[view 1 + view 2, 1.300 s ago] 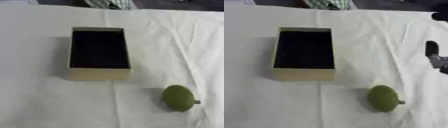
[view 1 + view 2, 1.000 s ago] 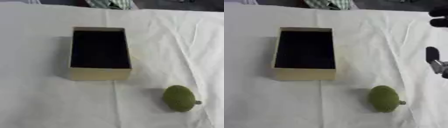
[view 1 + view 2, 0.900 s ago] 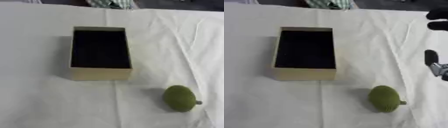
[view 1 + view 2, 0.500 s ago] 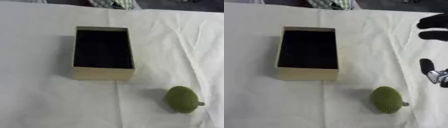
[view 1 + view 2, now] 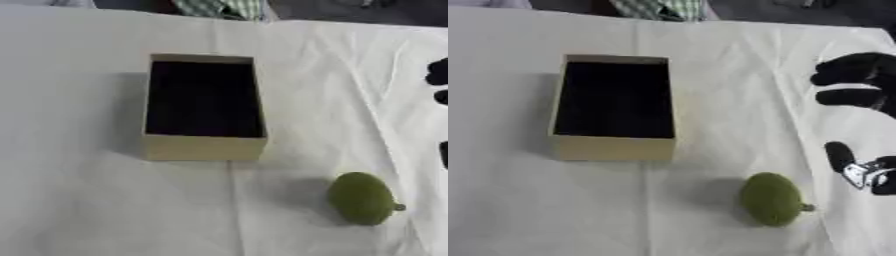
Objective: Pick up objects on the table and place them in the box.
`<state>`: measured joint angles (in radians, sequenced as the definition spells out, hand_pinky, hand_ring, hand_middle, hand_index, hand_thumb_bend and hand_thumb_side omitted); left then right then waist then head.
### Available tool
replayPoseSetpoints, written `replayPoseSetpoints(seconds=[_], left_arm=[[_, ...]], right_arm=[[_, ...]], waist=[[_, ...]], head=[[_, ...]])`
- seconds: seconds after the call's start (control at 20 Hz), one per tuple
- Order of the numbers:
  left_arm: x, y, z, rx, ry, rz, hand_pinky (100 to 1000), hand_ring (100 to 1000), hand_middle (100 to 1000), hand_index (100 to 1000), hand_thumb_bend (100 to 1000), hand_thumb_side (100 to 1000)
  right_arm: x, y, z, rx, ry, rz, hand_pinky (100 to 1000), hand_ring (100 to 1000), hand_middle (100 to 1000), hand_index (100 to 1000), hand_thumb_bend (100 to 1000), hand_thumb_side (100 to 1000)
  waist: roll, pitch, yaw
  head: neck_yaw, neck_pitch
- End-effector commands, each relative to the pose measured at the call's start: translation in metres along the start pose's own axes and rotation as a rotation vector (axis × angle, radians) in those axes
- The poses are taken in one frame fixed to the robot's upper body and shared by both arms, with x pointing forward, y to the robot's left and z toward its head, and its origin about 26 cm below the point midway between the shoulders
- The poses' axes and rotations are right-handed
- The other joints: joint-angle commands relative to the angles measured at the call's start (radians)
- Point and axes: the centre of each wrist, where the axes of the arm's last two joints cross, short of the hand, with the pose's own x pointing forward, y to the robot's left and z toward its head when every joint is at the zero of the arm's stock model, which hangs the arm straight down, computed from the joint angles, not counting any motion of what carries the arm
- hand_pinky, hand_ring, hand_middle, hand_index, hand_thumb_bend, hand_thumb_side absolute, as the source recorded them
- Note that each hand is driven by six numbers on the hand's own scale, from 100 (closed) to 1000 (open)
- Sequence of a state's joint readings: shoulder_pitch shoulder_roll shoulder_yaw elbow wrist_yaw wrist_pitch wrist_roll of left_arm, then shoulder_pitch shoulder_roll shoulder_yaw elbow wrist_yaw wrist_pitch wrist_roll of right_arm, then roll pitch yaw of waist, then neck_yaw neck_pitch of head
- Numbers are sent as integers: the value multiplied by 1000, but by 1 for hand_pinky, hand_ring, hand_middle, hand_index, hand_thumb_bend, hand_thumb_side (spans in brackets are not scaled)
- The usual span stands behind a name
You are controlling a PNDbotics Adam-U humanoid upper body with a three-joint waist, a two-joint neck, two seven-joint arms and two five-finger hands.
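While unheld, green fruit point(image 5: 771, 199) beside box point(image 5: 612, 148)

A creased white cloth point(image 5: 79, 200) covers the table, matt throughout. The box point(image 5: 612, 148) looks like plain tan cardboard, its inside dark and dull. Near the box, the green fruit point(image 5: 771, 199) appears matt, perhaps faintly rough.

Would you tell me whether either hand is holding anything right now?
Nothing is held. The right hand hangs open, apart from the green fruit on the table; no left hand shows.
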<state>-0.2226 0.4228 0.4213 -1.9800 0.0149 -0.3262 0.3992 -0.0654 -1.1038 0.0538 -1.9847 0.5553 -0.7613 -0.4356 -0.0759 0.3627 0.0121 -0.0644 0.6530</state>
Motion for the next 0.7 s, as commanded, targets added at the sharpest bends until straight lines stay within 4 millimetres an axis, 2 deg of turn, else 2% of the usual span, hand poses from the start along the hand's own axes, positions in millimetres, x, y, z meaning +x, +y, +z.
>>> replayPoseSetpoints(seconds=[0.05, 0.25, 0.7], left_arm=[[8, 5, -10, -17, -48, -22, 624, 695, 627, 750, 464, 440], [7, 7, -9, -20, -49, -36, 624, 695, 627, 750, 464, 439], [6, 12, -5, -29, -39, -61, 623, 696, 627, 750, 463, 439]], right_arm=[[3, -2, -3, 45, -41, -16, 823, 866, 805, 859, 100, 527], [8, 9, 1, 86, -27, -77, 832, 880, 804, 868, 100, 565], [11, 15, 0, 121, -37, -145, 842, 897, 805, 881, 100, 587]], waist=[[4, -23, 0], [6, -27, 5], [16, -37, 3]], head=[[-10, 6], [-20, 11], [-31, 20]])
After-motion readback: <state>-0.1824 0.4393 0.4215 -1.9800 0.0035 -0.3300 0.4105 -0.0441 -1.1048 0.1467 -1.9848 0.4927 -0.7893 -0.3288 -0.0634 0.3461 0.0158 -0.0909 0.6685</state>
